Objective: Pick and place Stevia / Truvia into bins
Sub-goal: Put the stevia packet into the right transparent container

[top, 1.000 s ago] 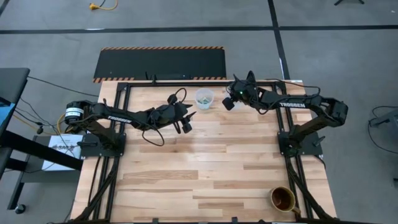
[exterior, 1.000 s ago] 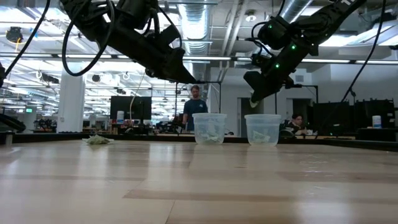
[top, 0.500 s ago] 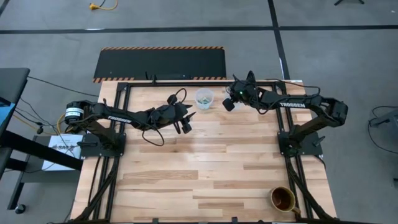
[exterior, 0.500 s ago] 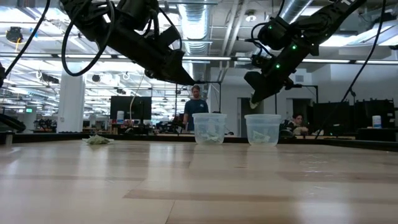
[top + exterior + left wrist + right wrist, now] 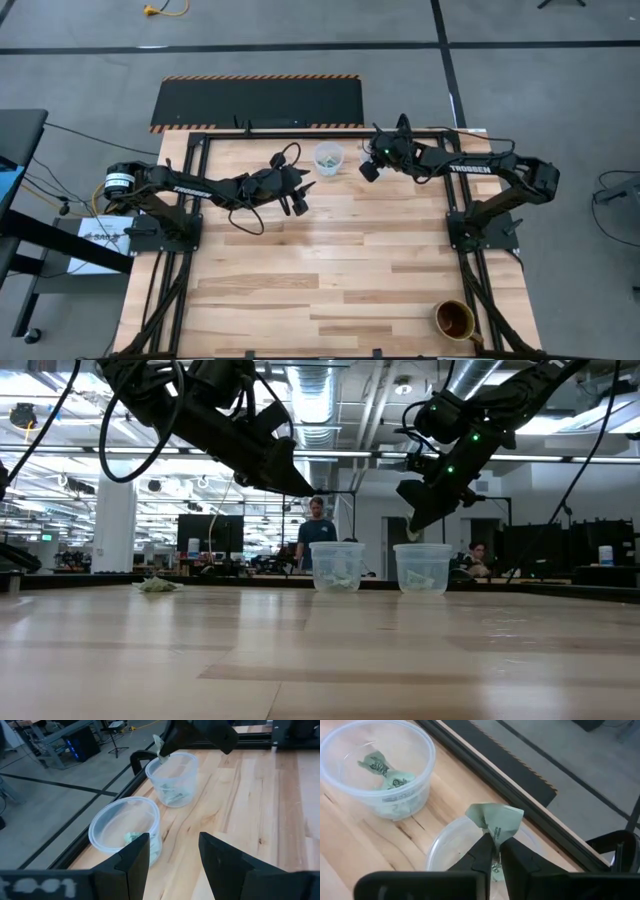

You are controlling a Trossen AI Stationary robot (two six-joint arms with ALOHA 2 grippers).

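Wooden tabletop (image 5: 340,250): right gripper (image 5: 494,851) fingers pinch crumpled pale-green sweetener packet (image 5: 496,822) over clear round plastic cup (image 5: 450,851), poised for drop; left gripper (image 5: 172,851) beside cup, fingers wide.

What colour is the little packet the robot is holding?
Pale green packet, pinched by the right gripper; clearest in the right wrist view.

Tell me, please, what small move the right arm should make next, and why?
Probably open the right gripper to drop its packet. The fingers pinch the folded green packet directly above the open clear cup, which already holds packets. The left gripper waits open near the other cup.
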